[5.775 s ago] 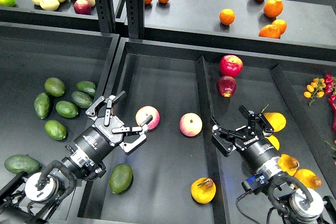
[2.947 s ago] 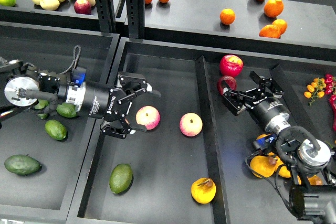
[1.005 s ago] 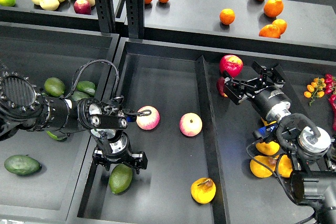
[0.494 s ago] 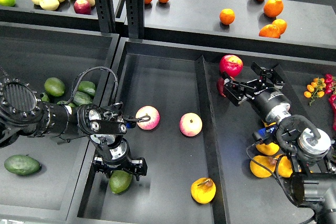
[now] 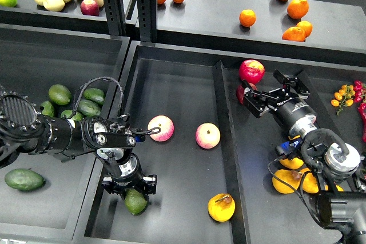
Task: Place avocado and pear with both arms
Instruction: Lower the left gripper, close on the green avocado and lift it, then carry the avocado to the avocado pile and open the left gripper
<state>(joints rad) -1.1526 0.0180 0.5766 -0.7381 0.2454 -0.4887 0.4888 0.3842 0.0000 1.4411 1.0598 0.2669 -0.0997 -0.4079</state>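
The avocado (image 5: 136, 202), smooth and mid-green, lies at the front left of the middle tray (image 5: 177, 84). My left gripper (image 5: 129, 184) points down right over it. Its fingers are closed on the sides of the avocado, and its body hides the fruit's top. The pear (image 5: 221, 207), yellow-orange with a brown patch, lies at the front right of the same tray with no gripper near it. My right gripper (image 5: 275, 91) is open and empty over the right bin, just right of a dark red apple (image 5: 242, 91).
Two pink-yellow apples (image 5: 161, 128) (image 5: 207, 135) lie mid-tray. A red apple (image 5: 251, 71) and yellow-orange fruit (image 5: 287, 180) are in the right bin. Several avocados (image 5: 59, 94) and a large dark one (image 5: 23, 179) fill the left bin. Oranges (image 5: 247, 18) sit on the back shelf.
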